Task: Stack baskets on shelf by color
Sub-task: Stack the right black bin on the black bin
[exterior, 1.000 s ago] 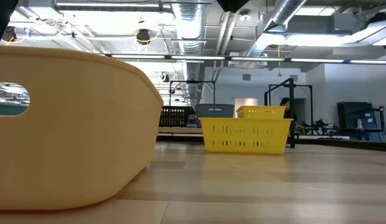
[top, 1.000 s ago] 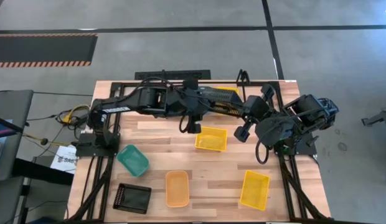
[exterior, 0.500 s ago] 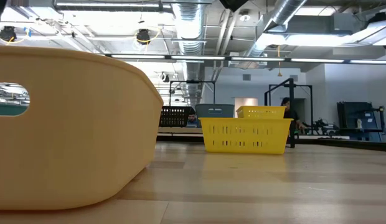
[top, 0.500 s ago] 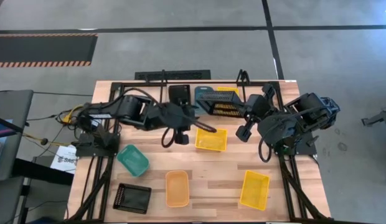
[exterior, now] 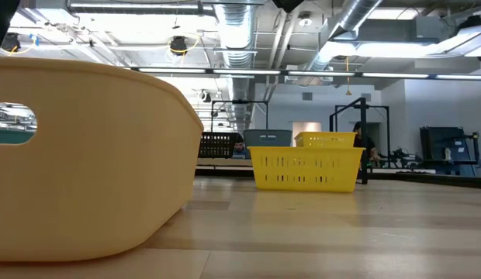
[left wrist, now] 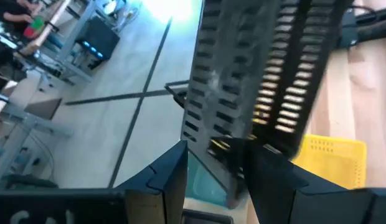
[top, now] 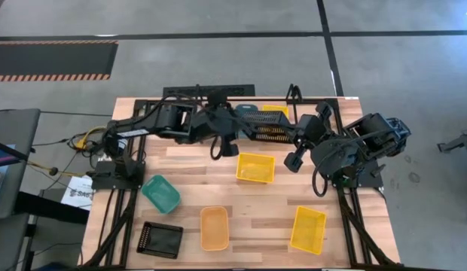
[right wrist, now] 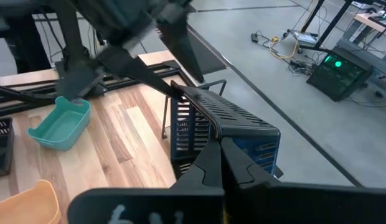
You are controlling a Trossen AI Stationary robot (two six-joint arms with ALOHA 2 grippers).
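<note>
Black basket (top: 265,123) upper centre, tilted, clamped by right gripper; left arm stretched rightward; right gripper (top: 296,159) closed.

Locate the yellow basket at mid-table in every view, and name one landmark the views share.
High view: yellow basket at table centre, right of the left gripper.
Low view: mid-picture, upright on the wood.
Left wrist view: by the right edge.
Right wrist view: not in it.
Shared landmark: the wooden table.
</note>
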